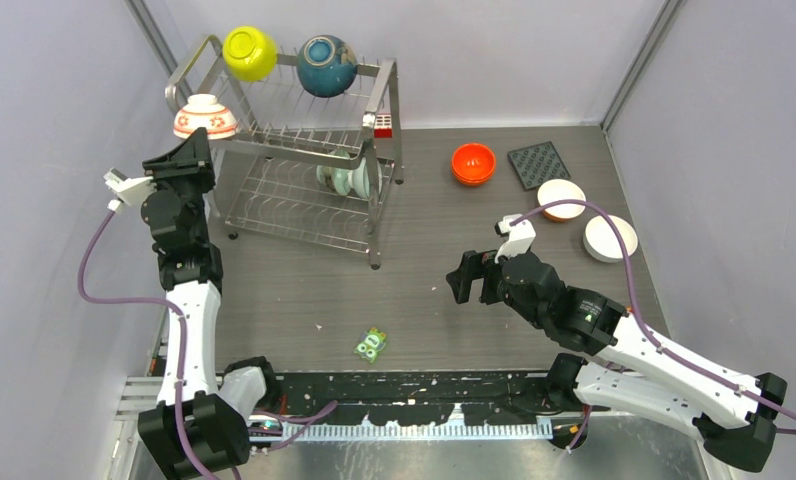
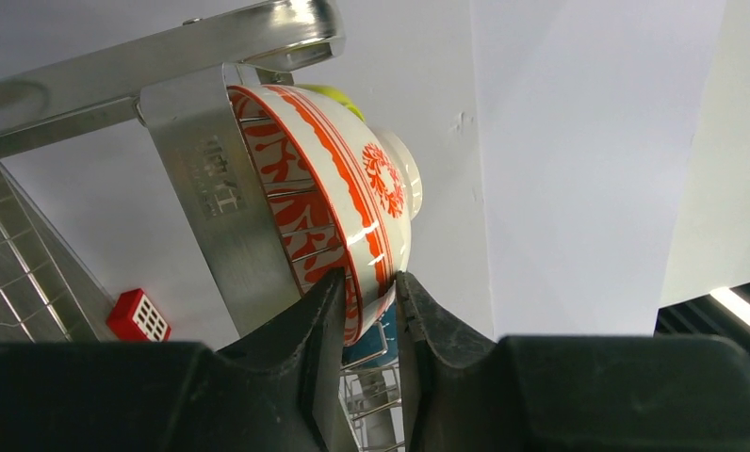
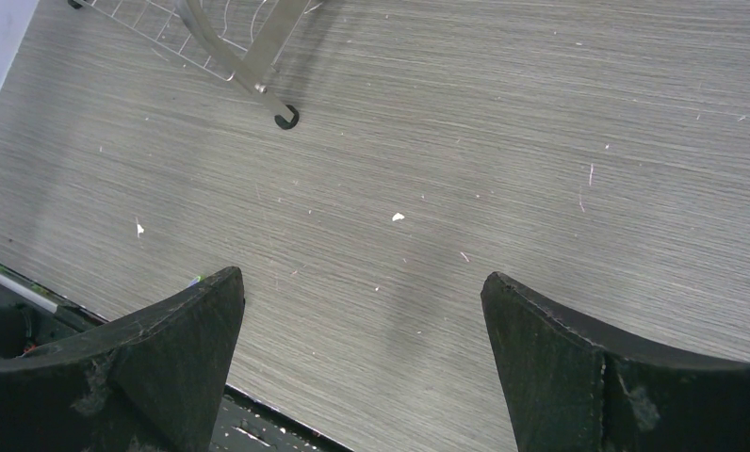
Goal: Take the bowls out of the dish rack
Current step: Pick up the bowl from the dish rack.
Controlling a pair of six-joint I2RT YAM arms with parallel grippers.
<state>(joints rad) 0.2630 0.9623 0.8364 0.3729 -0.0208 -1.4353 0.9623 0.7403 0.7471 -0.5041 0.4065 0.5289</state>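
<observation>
The dish rack [image 1: 296, 210] stands at the back left. On its upper tier sit a yellow-green bowl [image 1: 249, 52], a dark teal bowl [image 1: 326, 66] and a white bowl with red flowers [image 1: 205, 116]. A pale green bowl [image 1: 346, 178] leans in the lower tier. My left gripper [image 1: 196, 148] is at the rack's left end. In the left wrist view its fingers [image 2: 329, 311] pinch the flowered bowl's [image 2: 338, 188] rim, one inside and one outside. My right gripper [image 1: 464, 277] hovers open over bare table [image 3: 399, 188], holding nothing.
On the table at the right lie an orange bowl [image 1: 473, 163], two white bowls [image 1: 561, 198] [image 1: 610, 237] and a dark square mat [image 1: 539, 164]. A small green item [image 1: 371, 345] lies near the front edge. A red-white block [image 1: 382, 125] stands on the table behind the rack.
</observation>
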